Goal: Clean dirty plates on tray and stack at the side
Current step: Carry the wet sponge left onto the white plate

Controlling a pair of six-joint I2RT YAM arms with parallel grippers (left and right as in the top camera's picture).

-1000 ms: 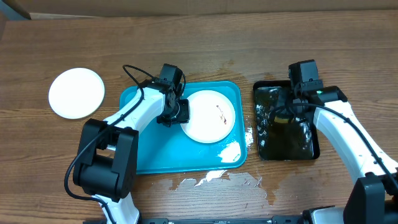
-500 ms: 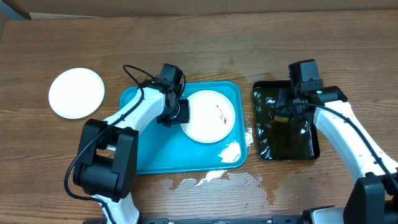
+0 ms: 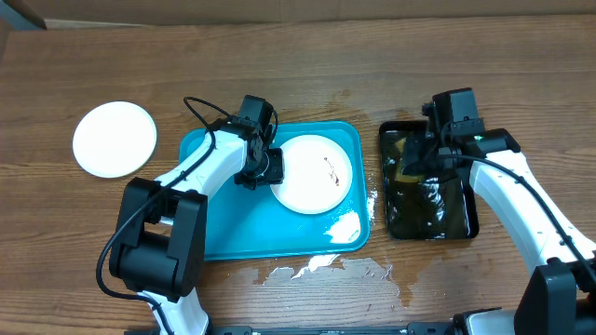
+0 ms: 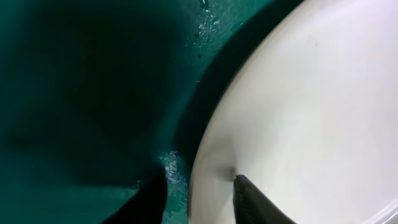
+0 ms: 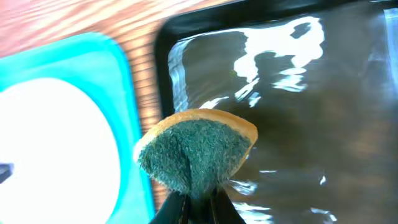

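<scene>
Green scouring fibre over a yellow backing: that is the sponge [image 5: 196, 152], folded and clamped in the tightly closed fingers of the right gripper [image 5: 198, 205]. It hangs over the far-left part of the black tray [image 5: 160, 43], whose water shows bright ripples. In the overhead view the sponge has shifted over the last second, from lower in the water up toward the tray's left edge, the side nearest the plate. I judge the wetting is done and the scrub comes next. The left gripper [image 4: 199, 199] has not moved in that time. Its fingers sit either side of the left rim of the white plate [image 3: 312, 177], one on the inner face and one outside, apparently pinching it steady. That plate lies flat in the right half of the teal tray [image 3: 223, 233] and has a small dark smear [image 3: 331, 167] right of centre, so it is uncleaned. A second white plate [image 3: 115, 140] rests well apart on the wooden table [image 3: 279, 56] to the far left, the likely stacking spot. Spilled water [image 3: 326, 270] lies in front of the teal tray.
</scene>
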